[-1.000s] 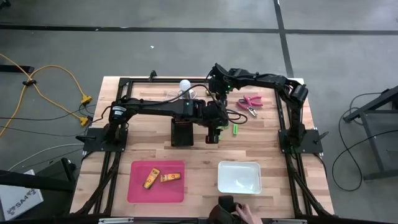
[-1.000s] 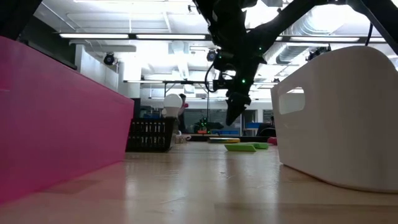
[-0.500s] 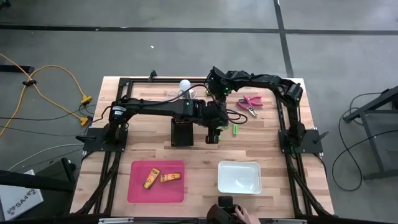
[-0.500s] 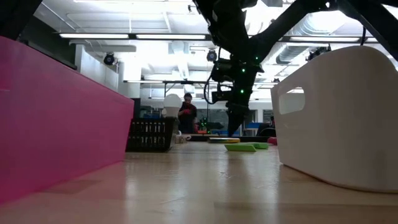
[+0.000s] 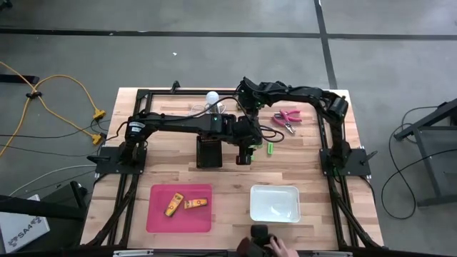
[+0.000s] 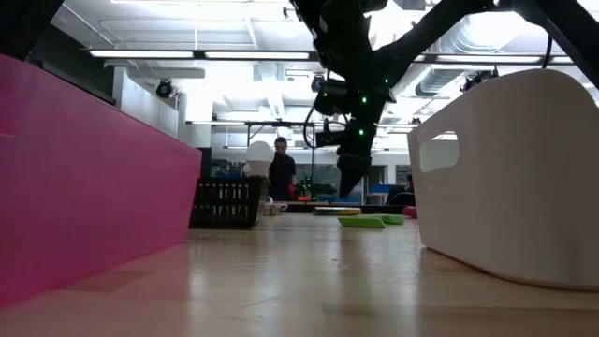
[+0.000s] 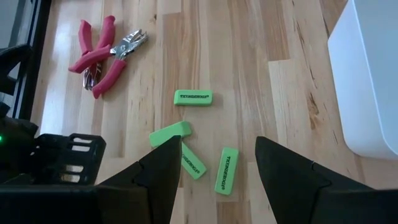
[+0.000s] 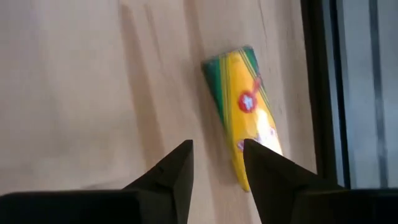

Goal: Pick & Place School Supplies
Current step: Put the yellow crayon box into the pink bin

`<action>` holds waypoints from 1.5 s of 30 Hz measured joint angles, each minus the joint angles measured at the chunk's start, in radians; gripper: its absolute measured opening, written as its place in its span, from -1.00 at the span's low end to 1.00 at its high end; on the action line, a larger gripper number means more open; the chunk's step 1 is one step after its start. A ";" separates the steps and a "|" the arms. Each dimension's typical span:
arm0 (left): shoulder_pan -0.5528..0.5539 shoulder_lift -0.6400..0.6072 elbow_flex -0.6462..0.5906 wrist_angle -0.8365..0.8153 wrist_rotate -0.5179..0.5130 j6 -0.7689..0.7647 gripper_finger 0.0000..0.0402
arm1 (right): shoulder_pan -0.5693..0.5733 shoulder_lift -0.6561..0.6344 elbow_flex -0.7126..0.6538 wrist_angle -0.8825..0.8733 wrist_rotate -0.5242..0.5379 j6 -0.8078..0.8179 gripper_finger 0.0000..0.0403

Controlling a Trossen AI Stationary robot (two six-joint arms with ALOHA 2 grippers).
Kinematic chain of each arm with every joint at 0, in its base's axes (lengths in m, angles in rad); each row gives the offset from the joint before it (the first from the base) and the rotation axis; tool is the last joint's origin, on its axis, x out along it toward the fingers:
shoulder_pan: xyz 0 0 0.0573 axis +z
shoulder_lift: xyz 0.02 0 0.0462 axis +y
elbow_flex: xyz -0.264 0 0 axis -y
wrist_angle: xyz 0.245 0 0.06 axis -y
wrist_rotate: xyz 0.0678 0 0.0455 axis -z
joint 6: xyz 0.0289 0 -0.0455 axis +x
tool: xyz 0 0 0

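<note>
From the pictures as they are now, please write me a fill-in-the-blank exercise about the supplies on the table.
1. The pink tray holds ____ yellow crayon boxes.
2. The left wrist view shows ____ green erasers.
3. The hole punch has ____ handles.
4. The white bin stands on the picture's ____ of the pink tray.

Missing words: two; four; pink; right

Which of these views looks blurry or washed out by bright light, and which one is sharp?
Right wrist view: the yellow crayon box is smeared by motion blur. Low view: bright ceiling lights put the arms in silhouette, and the near pink tray and white bin are soft. Left wrist view: sharp, the print on the green erasers shows, and the pink-handled tool is crisp.
</note>
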 joint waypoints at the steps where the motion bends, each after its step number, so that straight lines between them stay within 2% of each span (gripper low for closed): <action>1: 0.000 0.000 0.000 0.000 0.000 0.001 -0.02 | 0.003 -0.009 0.000 -0.006 -0.008 0.000 -0.35; 9: 0.000 0.000 0.000 0.000 -0.001 0.002 -0.02 | 0.005 -0.084 0.000 -0.031 -0.077 0.003 -0.40; 15: 0.001 0.000 0.000 -0.009 -0.003 -0.025 -0.02 | -0.013 -0.098 0.000 -0.032 -0.086 0.090 -0.41; 18: 0.002 0.000 0.000 -0.015 -0.006 -0.039 -0.02 | -0.049 -0.098 0.000 -0.025 -0.184 0.168 -0.41; 20: 0.002 0.000 0.000 -0.015 -0.006 -0.102 -0.02 | -0.075 -0.098 0.000 -0.024 -0.261 0.193 -0.43; 23: 0.002 0.000 0.000 -0.016 -0.005 -0.171 -0.02 | -0.101 -0.098 0.000 -0.031 -0.290 0.169 -0.45; 25: 0.003 0.000 -0.002 -0.023 0.003 -0.181 -0.02 | -0.112 -0.098 0.000 -0.054 -0.268 0.119 -0.46; 32: 0.044 0.000 -0.002 -0.083 0.008 -0.228 -0.02 | -0.108 -0.098 0.000 -0.054 0.007 0.095 -0.46; 34: 0.066 0.000 -0.002 -0.120 0.054 -0.216 -0.02 | -0.106 -0.098 0.000 -0.071 0.068 0.109 -0.46; 36: 0.088 0.000 -0.003 -0.144 0.150 -0.179 -0.02 | -0.104 -0.098 0.000 -0.093 0.077 0.088 -0.46; 41: 0.161 -0.002 -0.003 -0.144 0.494 -0.067 -0.02 | -0.104 -0.098 0.000 -0.103 -0.044 0.004 -0.46; 43: 0.194 -0.008 -0.003 -0.142 0.582 -0.032 -0.02 | -0.107 -0.098 0.000 -0.108 -0.055 -0.010 -0.46; 45: 0.226 -0.023 -0.003 -0.142 0.619 -0.017 -0.02 | -0.116 -0.098 0.000 -0.113 -0.061 -0.012 -0.46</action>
